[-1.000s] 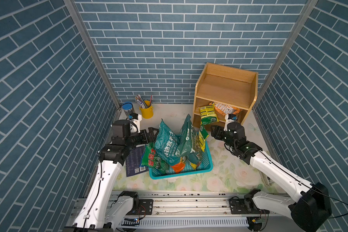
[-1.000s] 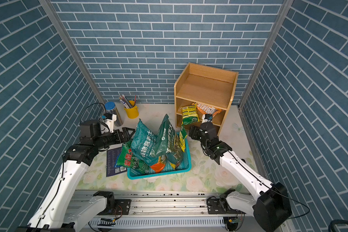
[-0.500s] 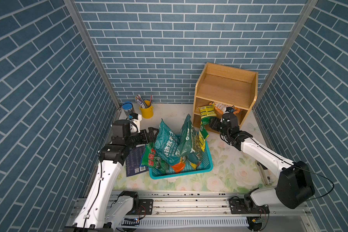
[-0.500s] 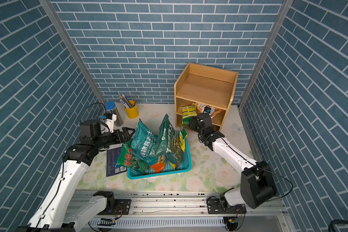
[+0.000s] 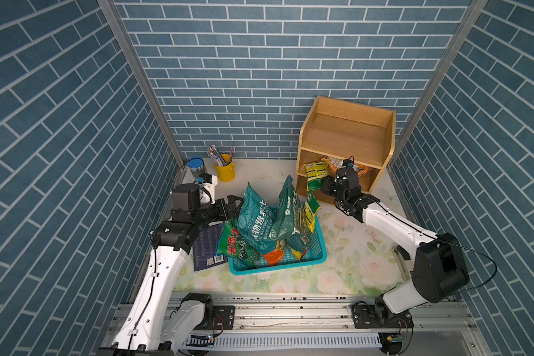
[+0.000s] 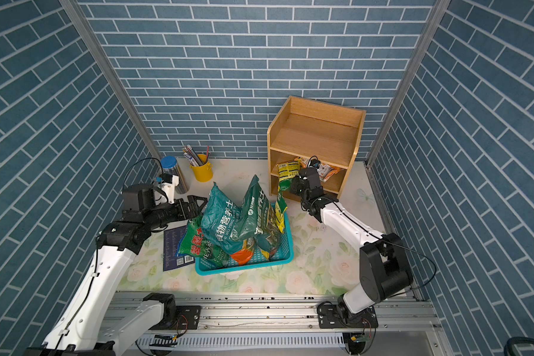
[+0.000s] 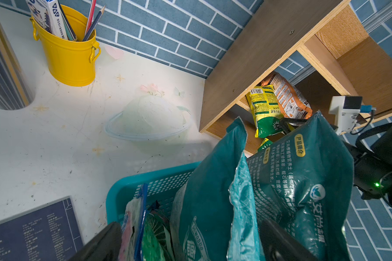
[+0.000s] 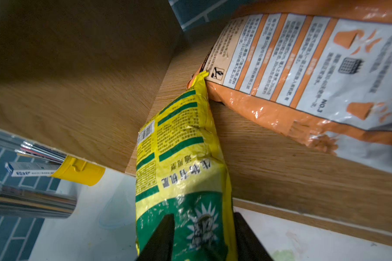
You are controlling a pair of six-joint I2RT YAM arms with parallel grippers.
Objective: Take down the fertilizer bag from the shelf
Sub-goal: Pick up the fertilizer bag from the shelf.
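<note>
**Right hand grips the fertilizer bag at the shelf's middle tier**

Seen in both top views, with 12 o'clock at the back wall, the shelf stands at about 1 o'clock on the table, close to the back corner. The yellow-and-green fertilizer bag lies at the 9 o'clock end of the middle tier. Its green lower end hangs over the front edge toward 6 o'clock. An orange-and-white bag lies on the same tier at its 3 o'clock side, and the wrist view shows the two touching at a corner.

The right hand reaches in from 5 o'clock. In its wrist view the two dark fingers press on either side of the bag's green end, so it is clenched on the fertilizer bag. The bag's upper part rests on the tier.

A turquoise basket sits at the table's centre, heaped with teal soil bags. The left hand hovers at the basket's 10 o'clock corner, its jaws spread wide around the bag tops, gripping nothing. A yellow pail of pencils stands at 11 o'clock. A dark booklet lies just beside the basket at 9 o'clock.
</note>
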